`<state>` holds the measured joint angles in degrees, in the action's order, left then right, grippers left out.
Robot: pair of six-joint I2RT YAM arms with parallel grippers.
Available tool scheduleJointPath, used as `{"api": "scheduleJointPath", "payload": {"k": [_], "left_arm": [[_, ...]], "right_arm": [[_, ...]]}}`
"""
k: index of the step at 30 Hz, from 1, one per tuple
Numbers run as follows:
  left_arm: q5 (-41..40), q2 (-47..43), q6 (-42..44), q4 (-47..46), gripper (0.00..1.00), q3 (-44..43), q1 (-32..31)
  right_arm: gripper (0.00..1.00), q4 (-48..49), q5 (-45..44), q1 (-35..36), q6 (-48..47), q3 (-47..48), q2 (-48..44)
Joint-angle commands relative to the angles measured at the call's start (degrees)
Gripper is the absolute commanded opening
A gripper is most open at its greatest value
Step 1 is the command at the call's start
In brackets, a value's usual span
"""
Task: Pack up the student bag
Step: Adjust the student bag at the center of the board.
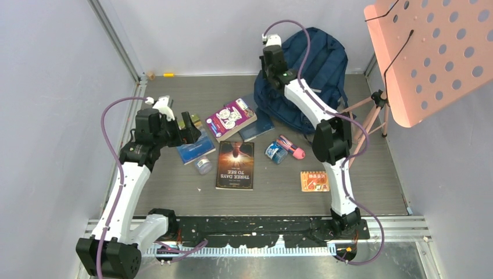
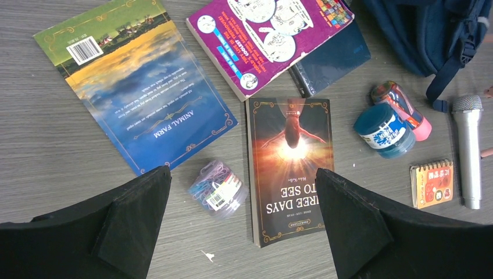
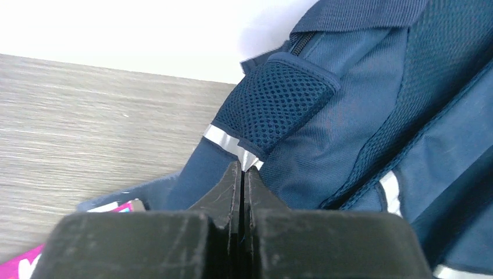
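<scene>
Right gripper (image 3: 242,171), pressed together at the student bag (image 3: 349,116) pocket edge, likely pulls it; left gripper (image 2: 241,174) hangs spread over books (image 2: 290,163), ready.

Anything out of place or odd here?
Nothing spilled or damaged. The purple book lies askew over a dark notebook. The right gripper is shut at the student bag's mesh pocket; whether it pinches fabric is unclear.

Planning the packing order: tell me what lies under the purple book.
A dark blue book pokes out beneath the purple book; its covered part and anything further underneath cannot be seen.
</scene>
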<state>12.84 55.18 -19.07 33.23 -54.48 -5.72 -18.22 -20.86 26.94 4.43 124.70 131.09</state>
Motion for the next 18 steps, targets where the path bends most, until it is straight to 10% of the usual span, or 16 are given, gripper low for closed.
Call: {"api": "scheduleJointPath", "payload": {"k": [1,18], "left_arm": [[0.2,-1.7,0.4,-2.6,0.98,0.2,0.2],[1.6,-5.7,-6.4,-8.3,0.98,1.4,0.2]], "right_arm": [[0.0,10.8,8.2,0.7,-1.8,0.2,-12.2],[0.0,11.1,26.6,6.6,-8.0,-4.8,-23.5]]}}
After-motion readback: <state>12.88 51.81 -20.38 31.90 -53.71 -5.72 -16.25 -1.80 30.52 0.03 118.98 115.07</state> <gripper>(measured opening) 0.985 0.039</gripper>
